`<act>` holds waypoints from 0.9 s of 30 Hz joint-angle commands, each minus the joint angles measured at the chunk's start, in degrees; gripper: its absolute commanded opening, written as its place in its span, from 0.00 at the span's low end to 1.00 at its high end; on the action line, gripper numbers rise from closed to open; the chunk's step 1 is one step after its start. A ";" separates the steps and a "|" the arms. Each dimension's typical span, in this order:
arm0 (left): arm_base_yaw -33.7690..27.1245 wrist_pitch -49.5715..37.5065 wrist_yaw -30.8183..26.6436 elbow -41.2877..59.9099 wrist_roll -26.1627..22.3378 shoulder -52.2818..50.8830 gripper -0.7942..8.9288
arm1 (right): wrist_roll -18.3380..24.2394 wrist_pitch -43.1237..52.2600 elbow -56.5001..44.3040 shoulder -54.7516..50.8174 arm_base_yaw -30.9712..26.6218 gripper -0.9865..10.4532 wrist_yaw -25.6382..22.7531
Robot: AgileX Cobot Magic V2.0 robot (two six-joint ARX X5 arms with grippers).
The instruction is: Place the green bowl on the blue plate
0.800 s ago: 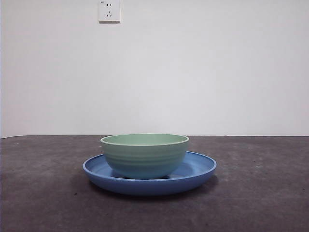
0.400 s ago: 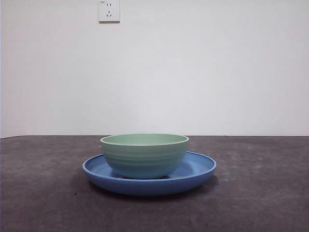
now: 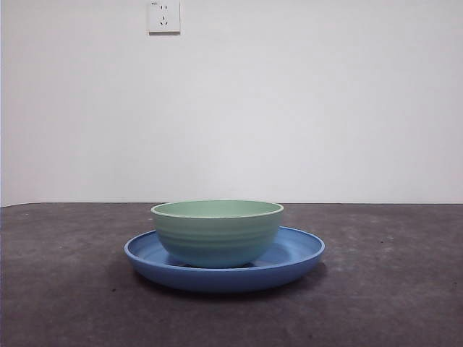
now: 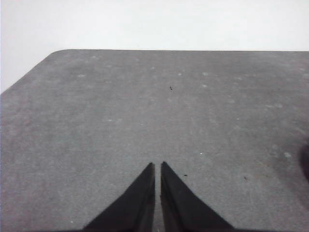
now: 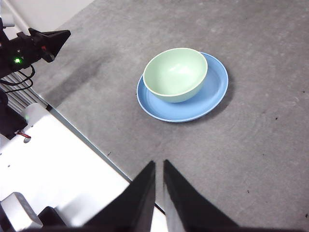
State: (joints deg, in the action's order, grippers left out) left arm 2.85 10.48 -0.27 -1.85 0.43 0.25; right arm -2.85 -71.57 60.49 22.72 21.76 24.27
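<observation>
The pale green bowl (image 3: 217, 233) stands upright inside the blue plate (image 3: 296, 253) at the middle of the dark table. From the right wrist view the green bowl (image 5: 175, 74) sits toward one side of the blue plate (image 5: 212, 94), empty. My right gripper (image 5: 159, 164) is shut, held high and well back from the dishes, with nothing in it. My left gripper (image 4: 158, 165) is shut too, over bare grey tabletop, and neither dish shows in its view. No arm appears in the front view.
A white wall with a socket (image 3: 163, 16) stands behind the table. In the right wrist view, the other arm's black gripper (image 5: 41, 43) and the white robot base (image 5: 43, 159) lie beyond the table edge.
</observation>
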 commanded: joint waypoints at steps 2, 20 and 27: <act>-0.79 0.63 -0.24 1.20 -1.75 -0.09 0.10 | 0.17 0.44 0.35 0.26 0.24 0.11 0.13; -0.98 0.35 -0.24 1.18 -2.56 -0.09 0.10 | 0.17 0.44 0.35 0.26 0.24 0.11 0.13; -0.98 0.35 -0.24 1.18 -2.56 -0.09 0.10 | 0.17 0.44 0.35 0.26 0.24 0.11 0.13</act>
State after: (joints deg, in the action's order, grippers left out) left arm 1.89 10.48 -0.30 -1.85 -2.04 0.25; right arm -2.85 -71.57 60.49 22.72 21.76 24.27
